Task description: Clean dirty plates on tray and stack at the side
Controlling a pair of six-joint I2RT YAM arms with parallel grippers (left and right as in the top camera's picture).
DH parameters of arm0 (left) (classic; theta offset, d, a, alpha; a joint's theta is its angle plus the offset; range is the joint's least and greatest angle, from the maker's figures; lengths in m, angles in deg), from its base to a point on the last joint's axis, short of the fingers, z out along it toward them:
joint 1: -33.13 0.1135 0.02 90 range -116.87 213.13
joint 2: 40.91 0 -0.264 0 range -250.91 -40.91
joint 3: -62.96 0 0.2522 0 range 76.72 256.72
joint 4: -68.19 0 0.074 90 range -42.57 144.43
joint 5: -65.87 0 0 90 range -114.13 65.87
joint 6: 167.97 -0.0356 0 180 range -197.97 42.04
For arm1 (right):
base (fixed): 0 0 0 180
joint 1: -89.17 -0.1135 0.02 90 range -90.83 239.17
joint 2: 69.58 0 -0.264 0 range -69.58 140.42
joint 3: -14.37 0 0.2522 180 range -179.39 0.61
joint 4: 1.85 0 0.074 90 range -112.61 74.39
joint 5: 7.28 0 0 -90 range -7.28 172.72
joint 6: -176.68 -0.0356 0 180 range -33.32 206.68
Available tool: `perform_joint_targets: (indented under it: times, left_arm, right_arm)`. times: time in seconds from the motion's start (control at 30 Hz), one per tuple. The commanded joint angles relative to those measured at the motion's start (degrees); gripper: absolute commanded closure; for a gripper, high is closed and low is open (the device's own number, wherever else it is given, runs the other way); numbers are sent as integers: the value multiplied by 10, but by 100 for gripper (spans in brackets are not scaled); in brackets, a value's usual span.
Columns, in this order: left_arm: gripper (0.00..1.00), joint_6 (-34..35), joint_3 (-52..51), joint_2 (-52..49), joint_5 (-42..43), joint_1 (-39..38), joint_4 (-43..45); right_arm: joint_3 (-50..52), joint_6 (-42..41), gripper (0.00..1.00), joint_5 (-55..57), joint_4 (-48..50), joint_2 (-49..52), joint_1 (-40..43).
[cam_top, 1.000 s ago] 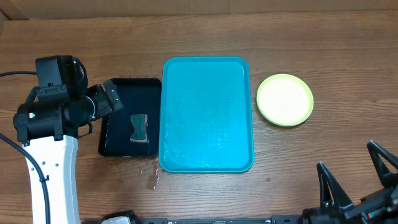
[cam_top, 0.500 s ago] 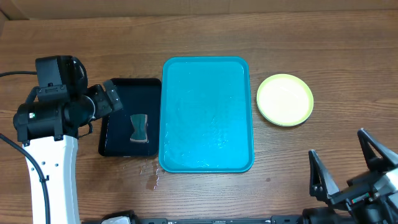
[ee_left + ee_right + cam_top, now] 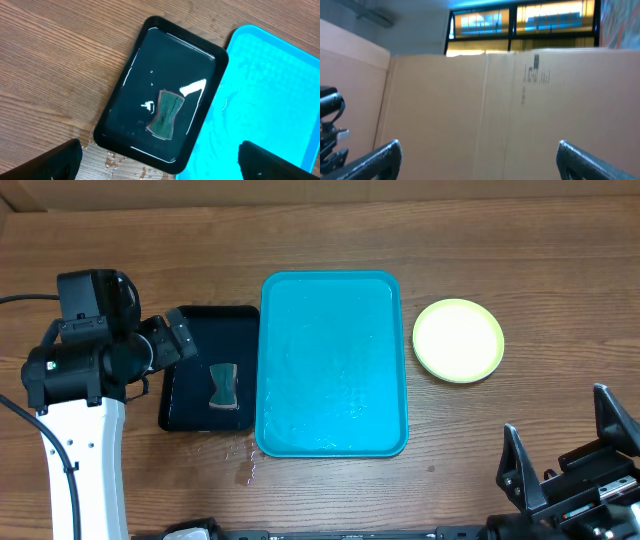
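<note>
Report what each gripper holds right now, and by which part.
Nothing is held. The left gripper is open over the black tray, clear of the sponge; the right gripper is open on empty air.

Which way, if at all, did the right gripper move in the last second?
Yes. In the overhead view the right gripper has moved slightly up the picture, and its fingertips are now a little nearer the plate, which stayed put.

Lab-like workspace: wooden table (image 3: 520, 240), cardboard partition (image 3: 485, 115).
</note>
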Motion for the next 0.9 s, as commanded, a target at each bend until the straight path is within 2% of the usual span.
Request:
perform_joint_targets:
  times: [0.0, 0.17, 0.43, 0.73, 0.87]
  left_arm:
    - [0, 5, 7, -2, -8, 2, 0]
    - [0, 5, 7, -2, -8, 2, 0]
    - [0, 5, 7, -2, -8, 2, 0]
    - [0, 5, 7, -2, -8, 2, 0]
    - [0, 5, 7, -2, -8, 2, 0]
  right_arm:
    - [44, 0, 0, 7, 45, -32, 2]
    - [108, 0, 0, 10, 129, -47, 18]
    - [183, 0, 0, 24, 139, -47, 22]
    - [284, 0, 0, 89, 238, -47, 22]
    - [322, -2, 0, 89, 254, -47, 22]
